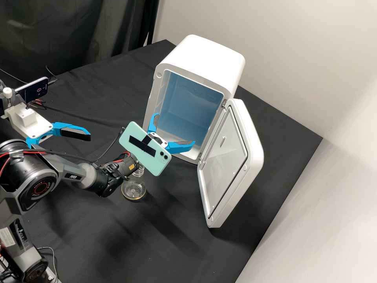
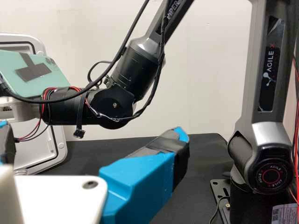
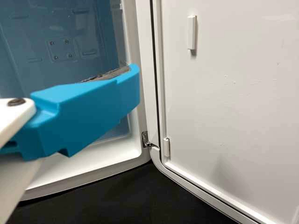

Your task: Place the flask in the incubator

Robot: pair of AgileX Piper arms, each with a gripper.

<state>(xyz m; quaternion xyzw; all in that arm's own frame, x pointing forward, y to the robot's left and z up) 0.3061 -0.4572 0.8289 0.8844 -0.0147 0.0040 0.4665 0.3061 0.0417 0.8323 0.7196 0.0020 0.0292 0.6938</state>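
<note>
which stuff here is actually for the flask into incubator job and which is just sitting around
For the job:
flask, standing on the bench
incubator, its door swung open
right gripper, open at the incubator's mouth

Just around:
mint phone strapped to the right arm
dark phone on a mount
black curtain behind

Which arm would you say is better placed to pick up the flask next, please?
Probably the right. The right fingers hang open and empty at the incubator's mouth, and the flask stands on the bench just below that arm's wrist. The left fingers sit farther back, away from the incubator.
</note>
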